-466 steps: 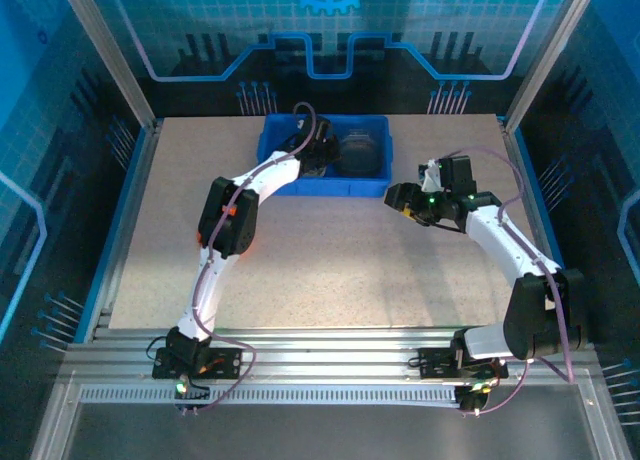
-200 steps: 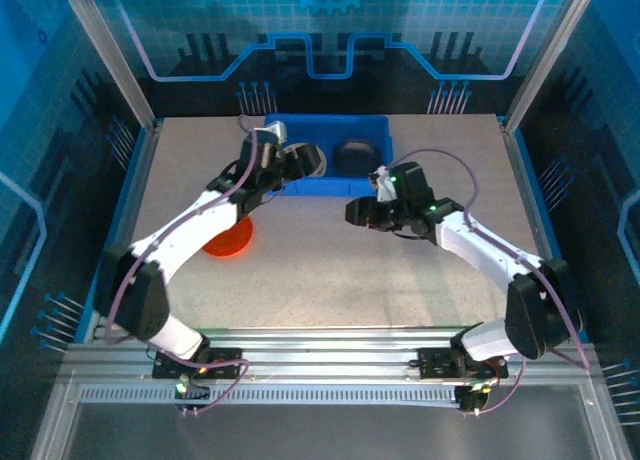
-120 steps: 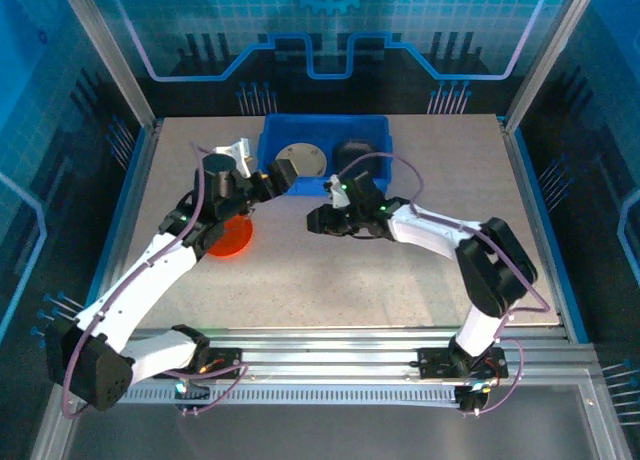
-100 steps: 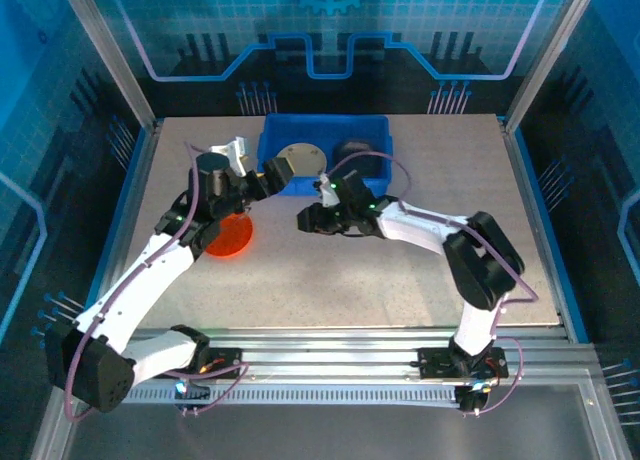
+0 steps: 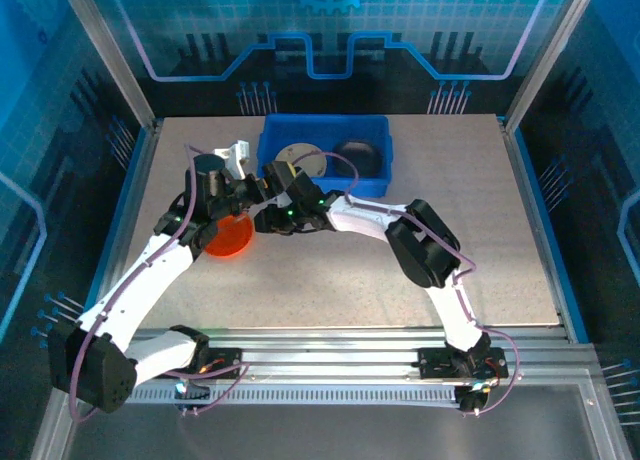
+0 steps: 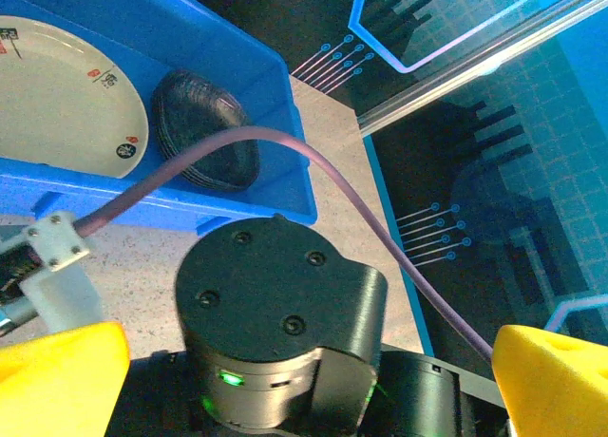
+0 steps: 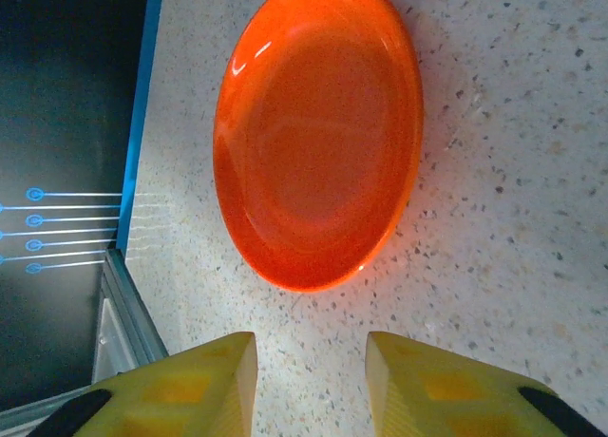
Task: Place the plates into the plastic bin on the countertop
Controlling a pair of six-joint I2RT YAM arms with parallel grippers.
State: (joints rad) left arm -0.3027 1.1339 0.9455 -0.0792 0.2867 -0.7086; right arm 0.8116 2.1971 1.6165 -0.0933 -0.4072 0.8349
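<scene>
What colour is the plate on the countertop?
The plate is orange-red, clearest in the right wrist view.

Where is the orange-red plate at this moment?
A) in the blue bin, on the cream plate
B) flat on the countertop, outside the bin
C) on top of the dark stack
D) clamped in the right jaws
B: the orange-red plate lies flat on the speckled countertop, just ahead of the right gripper, whose jaws stand apart with nothing between them.
</scene>
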